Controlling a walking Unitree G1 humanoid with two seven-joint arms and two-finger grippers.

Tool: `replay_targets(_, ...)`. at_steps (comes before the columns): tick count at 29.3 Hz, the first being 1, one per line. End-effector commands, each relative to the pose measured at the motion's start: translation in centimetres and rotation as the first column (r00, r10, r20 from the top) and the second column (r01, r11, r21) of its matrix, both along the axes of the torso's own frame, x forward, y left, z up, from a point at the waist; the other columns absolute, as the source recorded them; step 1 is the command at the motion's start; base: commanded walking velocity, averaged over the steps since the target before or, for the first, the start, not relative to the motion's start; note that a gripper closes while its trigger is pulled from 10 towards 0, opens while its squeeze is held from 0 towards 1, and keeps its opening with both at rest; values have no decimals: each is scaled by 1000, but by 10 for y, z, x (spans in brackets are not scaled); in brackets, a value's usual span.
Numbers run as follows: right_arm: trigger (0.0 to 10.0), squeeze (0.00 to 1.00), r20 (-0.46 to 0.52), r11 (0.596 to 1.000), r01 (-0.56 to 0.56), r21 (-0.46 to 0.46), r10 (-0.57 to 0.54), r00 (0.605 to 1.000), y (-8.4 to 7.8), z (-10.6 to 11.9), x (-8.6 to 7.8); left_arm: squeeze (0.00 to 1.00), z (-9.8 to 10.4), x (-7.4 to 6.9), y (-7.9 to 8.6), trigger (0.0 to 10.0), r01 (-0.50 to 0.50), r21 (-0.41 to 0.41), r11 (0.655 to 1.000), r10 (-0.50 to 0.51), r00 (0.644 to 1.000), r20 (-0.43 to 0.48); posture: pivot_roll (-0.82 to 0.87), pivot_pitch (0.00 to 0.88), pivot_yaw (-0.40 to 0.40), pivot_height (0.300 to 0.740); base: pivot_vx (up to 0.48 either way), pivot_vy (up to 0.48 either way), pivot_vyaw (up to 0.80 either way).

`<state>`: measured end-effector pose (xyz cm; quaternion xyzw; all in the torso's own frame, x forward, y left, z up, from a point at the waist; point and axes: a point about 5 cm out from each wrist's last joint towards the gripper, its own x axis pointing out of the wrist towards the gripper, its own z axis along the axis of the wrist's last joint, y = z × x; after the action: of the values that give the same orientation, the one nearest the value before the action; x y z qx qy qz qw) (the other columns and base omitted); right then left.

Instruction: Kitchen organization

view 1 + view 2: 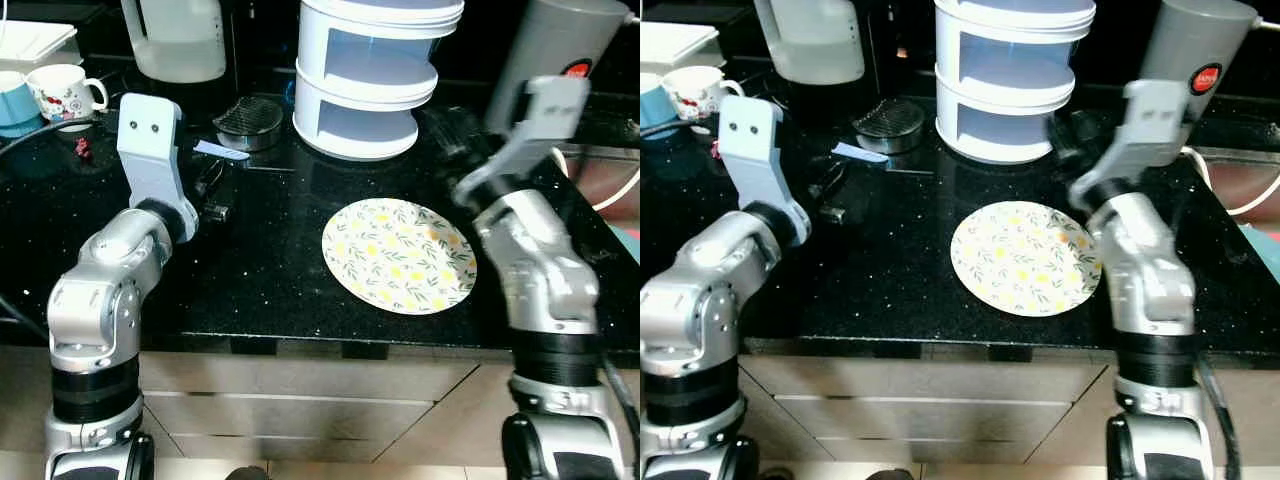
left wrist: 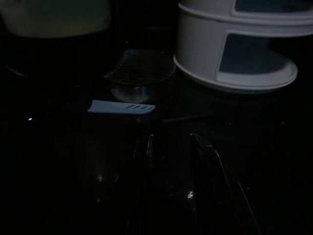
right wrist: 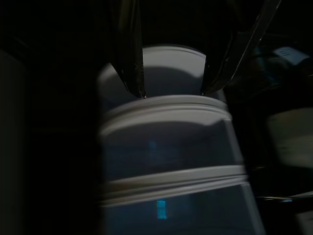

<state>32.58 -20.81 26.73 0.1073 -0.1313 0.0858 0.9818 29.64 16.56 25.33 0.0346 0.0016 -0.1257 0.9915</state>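
Black speckled table (image 1: 270, 270), front edge runs above pale drawers (image 1: 300, 400).

Plate (image 1: 399, 254), floral, lies flat near front edge, right of centre. Bare table all round it; widest open stretch is to its left, toward the left arm.

White tiered rack (image 1: 365, 75) stands at back, centre, well apart from plate. Just beside its left: a round dark strainer (image 1: 248, 122), w/ a small white strip (image 1: 222, 151) lying flat in front of it. A clear jug (image 1: 178, 40) at the back behind strainer.

Back left corner: patterned mug (image 1: 66, 92), blue cup (image 1: 17, 100) touching or just beside it, white tray (image 1: 35, 42) behind.

Grey cylinder (image 1: 1195, 50) w/ red mark stands at back right. Sink (image 1: 1240, 180) past the table's right edge.

Left tool (image 2: 171, 147): low over table left of centre, pointing toward strainer and strip; fingers (image 2: 145, 152) apart w/ a narrow gap, nothing between them. View very dark.

Right tool (image 3: 173, 90): raised at the right side of rack, aimed at it; fingers (image 3: 128, 49) spread wide, tips beside the lower tiers, contact cannot be told. Blurred.
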Motion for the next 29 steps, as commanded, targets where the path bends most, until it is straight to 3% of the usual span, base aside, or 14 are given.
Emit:
replay_targets(1, 10000, 0, -65, 1000, -11, 9, 12, 998, -8, -10, -5, 0, -1, -2, -4, 10000, 7, 43, 999, -8, 1000, 7, 146, 30, -66, 740, 0, 0, 0)
replay_targets(5, 10000, 0, -153, 998, -35, 55, 43, 987, -15, -26, -13, 0, 0, -3, -4, 10000, 12, 56, 998, -13, 1000, 11, 140, 33, -62, 740, 0, 0, 0)
replay_targets(7, 10000, 0, -266, 991, -67, 115, 96, 959, -20, -47, -23, 0, 2, -3, -2, 10000, 11, 56, 998, -12, 1000, 13, 137, 36, -60, 740, 0, 0, 0)
replay_targets(10, 10000, 0, -339, 981, -105, 160, 154, 928, -22, -60, -31, 0, 2, -3, 1, 10000, 6, 59, 998, -7, 1000, 12, 136, 36, -59, 740, 0, 0, 0)
replay_targets(14, 10000, 0, -426, 989, -70, 127, 118, 897, -31, -75, -36, 0, 2, -3, 3, 10000, 1, 64, 998, -2, 1000, 11, 131, 41, -57, 740, 0, 0, 0)
replay_targets(20, 10000, 0, -477, 991, -29, 129, 88, 874, -36, -82, -37, 0, 1, -4, 3, 10000, 0, 63, 998, 0, 1000, 7, 129, 40, -62, 740, 0, 0, 0)
replay_targets(28, 10000, 0, -536, 981, -96, 167, 172, 826, -30, -87, -47, 0, -1, -5, 4, 10000, -4, 60, 998, 4, 1000, 1, 124, 40, -66, 740, 0, 0, 0)
replay_targets(29, 8392, 0, -550, 979, -130, 159, 198, 811, -26, -87, -49, 0, -1, -5, 4, 10000, -4, 59, 998, 4, 1000, 0, 124, 40, -66, 740, 0, 0, 0)
